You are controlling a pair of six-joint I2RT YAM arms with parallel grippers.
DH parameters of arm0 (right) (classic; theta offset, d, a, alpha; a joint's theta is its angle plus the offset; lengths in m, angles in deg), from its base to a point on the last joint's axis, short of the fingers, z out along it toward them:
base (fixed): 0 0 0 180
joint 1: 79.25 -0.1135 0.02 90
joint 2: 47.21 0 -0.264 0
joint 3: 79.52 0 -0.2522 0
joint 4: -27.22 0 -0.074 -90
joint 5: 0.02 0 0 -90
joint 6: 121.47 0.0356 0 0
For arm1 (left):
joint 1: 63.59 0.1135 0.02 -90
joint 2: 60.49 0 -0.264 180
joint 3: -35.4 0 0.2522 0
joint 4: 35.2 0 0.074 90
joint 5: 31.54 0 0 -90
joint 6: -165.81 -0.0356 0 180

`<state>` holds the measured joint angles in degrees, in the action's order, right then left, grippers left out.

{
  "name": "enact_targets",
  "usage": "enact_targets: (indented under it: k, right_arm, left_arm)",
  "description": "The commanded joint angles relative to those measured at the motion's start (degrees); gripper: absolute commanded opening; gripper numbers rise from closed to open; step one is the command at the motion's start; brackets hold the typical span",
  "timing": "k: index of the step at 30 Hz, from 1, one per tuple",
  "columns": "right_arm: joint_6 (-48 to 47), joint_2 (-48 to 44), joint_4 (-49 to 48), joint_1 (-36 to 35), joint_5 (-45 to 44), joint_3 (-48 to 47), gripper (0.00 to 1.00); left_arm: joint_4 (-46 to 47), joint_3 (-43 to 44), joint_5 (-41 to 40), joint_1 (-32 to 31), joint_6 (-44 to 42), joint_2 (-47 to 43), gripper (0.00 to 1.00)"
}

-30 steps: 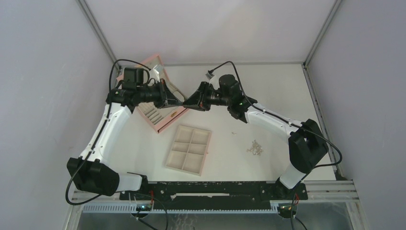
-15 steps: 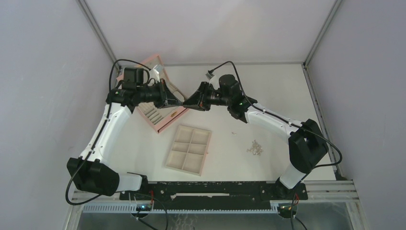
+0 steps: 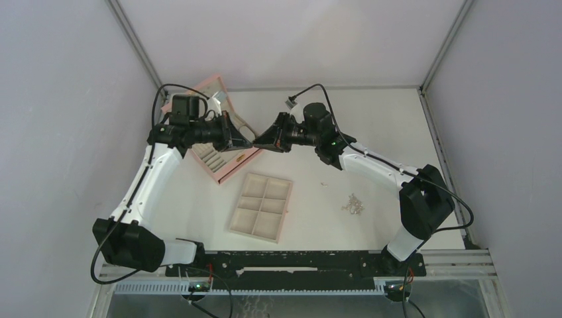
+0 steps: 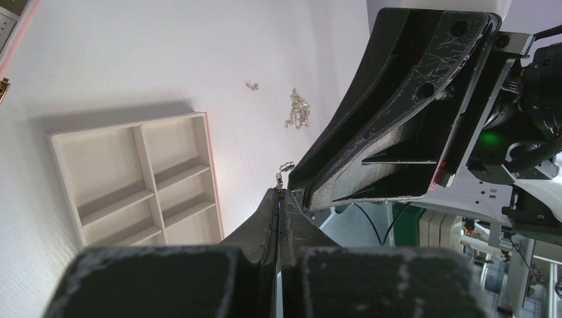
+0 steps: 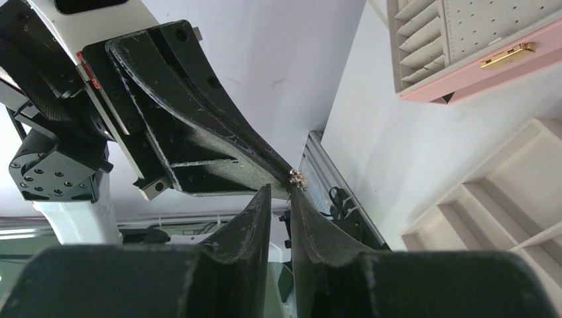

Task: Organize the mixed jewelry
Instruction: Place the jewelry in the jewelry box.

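Pinching my left claw [image 4: 279,193] tight, I hold a tiny silver piece [image 4: 285,168] at its very tips, the two fingers pressed together with no gap showing. My right claw [image 5: 280,192] meets it tip to tip in the air, fingers a narrow slit apart. The piece sits just at the end of one finger [image 5: 306,224] rather than between the pair.

From above, this meeting point hangs over the tabletop [image 3: 371,132] at 12 o'clock of the beige tray [image 3: 270,177]. The open pink box [image 3: 228,173] is just beside it at 10 o'clock.

The rest of the mixed jewelry lies well apart from both claws. A small silver heap [image 3: 353,204] rests on the tabletop at 3 o'clock of the tray. One stray bit [image 3: 324,183] lies near the heap at its 10 o'clock, between heap and tray. All six tray compartments show bare beige floors.
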<state>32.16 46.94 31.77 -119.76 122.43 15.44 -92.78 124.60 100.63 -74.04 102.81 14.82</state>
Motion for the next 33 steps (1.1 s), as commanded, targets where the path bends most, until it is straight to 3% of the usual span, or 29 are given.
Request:
enact_targets:
  k: [1,14,18,24,33]
  right_arm:
    - [0.87,-0.8,-2.21,0.08,-0.02,-2.15,0.24]
    - [0.69,-0.46,-1.4,-0.01,-0.52,-2.12,0.13]
    - [0.63,-0.36,-1.01,-0.01,-0.62,-2.11,0.0]
    - [0.12,-0.54,0.48,-0.01,-1.68,-2.15,0.0]
    - [-1.01,-0.89,1.06,0.24,-1.71,-2.1,0.0]
  left_arm:
    - [1.34,0.06,0.39,0.26,-0.19,-2.09,0.0]
    - [1.34,0.06,0.27,0.26,-0.2,-2.45,0.0]
    - [1.36,0.06,0.2,0.26,-0.16,-2.65,0.0]
    - [0.65,0.7,-1.24,0.35,-0.83,-3.18,0.01]
    - [0.56,1.07,0.19,0.95,-0.98,-4.19,0.41]
